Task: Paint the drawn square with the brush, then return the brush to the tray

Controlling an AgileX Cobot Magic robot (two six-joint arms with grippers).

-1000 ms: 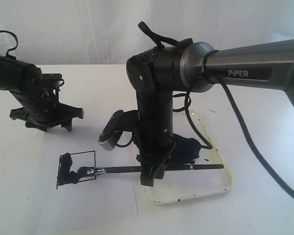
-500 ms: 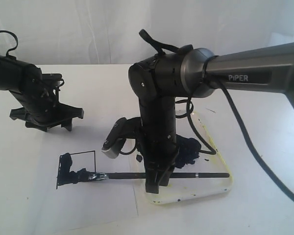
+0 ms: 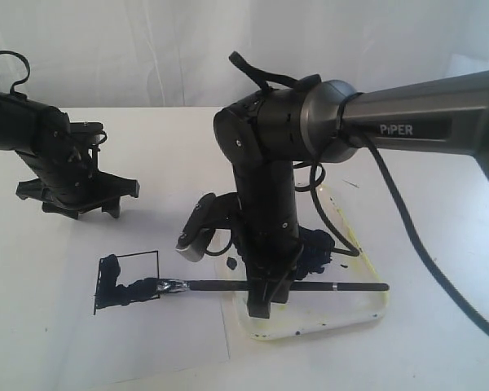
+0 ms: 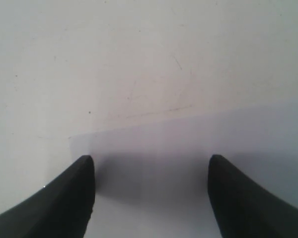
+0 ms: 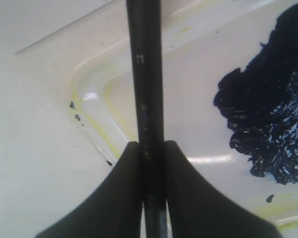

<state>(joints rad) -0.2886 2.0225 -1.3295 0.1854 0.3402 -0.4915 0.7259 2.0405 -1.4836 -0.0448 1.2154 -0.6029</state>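
The drawn square lies on the white paper, with blue-black daubs down its left side and along its bottom edge. The brush lies nearly level, its wet bristles at the square's lower right corner and its handle reaching over the tray. My right gripper is shut on the handle above the tray's near left corner. In the right wrist view the dark handle is pinched in the right gripper over the tray's rim. My left gripper hangs open at the far left, with nothing in it.
A big blue-black paint blob sits in the tray behind my right arm, and the same blob shows in the right wrist view. The right arm's cable loops over the tray's far side. The paper's corner lies under the left gripper.
My right gripper has moved right with the brush. The bristles shifted slightly right near the square's lower right corner. The left arm has not moved.
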